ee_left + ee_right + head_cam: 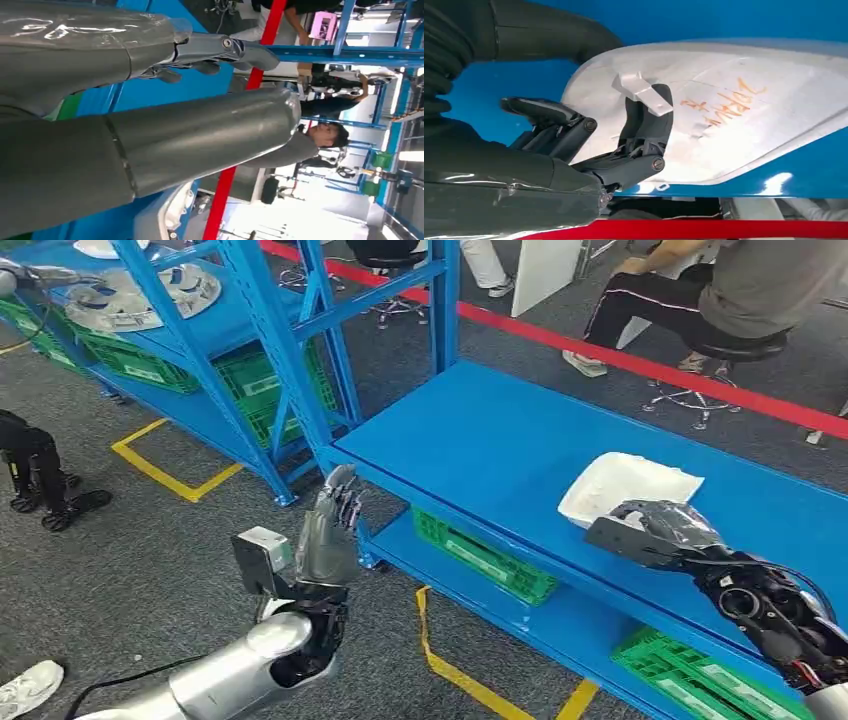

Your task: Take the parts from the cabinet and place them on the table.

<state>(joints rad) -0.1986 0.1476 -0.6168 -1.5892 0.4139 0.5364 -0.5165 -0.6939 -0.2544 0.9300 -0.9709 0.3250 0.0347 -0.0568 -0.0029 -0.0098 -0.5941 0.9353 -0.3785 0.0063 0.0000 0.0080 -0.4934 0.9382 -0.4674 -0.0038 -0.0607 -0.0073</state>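
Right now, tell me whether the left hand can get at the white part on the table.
Probably not. The left hand is raised, holding nothing, off the table's near corner, while the white part lies far along the top by the right hand, which has fingers on it.

Robot hand [150, 100] against blue shelf [200, 87]

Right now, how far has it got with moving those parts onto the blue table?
One white part already lies on the blue table, but its delivery is still to be made. The right hand is at its near edge, fingers touching it; whether they grip it is unclear. The left hand holds nothing, fingers apart. More white parts sit on the blue cabinet shelf behind, so further trips seem left.
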